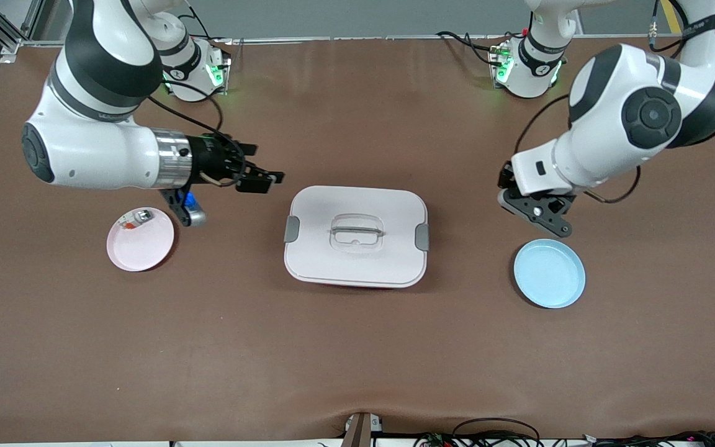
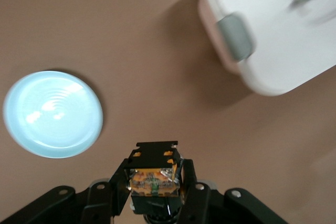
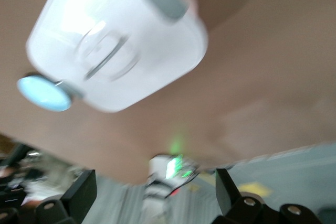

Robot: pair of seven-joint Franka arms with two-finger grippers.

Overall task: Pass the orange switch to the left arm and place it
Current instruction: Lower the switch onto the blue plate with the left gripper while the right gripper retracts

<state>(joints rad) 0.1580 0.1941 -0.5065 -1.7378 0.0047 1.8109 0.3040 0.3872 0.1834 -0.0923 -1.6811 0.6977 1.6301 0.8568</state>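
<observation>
Two arms are at work, and the step in hand is judged to be the carrying of the small part to the blue plate. Between the two grippers the box (image 1: 355,236) is placed, so it must be passed around or well above, never touched. Under the left gripper (image 1: 540,214), a little toward the front camera, the blue plate (image 1: 549,273) is seen, with nothing on it. Below the right gripper (image 1: 262,180), toward the right arm's end of the table, the pink plate (image 1: 140,239) is found, with a small silver-orange piece (image 1: 136,218) lying on it. The right gripper is held up in the air just beside the box, its fingers spread wide and holding nothing. The left gripper is closed on the orange switch (image 2: 153,178), which is clamped between its fingers (image 2: 122,182). For a good placing, the switch should be lowered to the blue plate, and it should be released only when its rest there is judged firm.
</observation>
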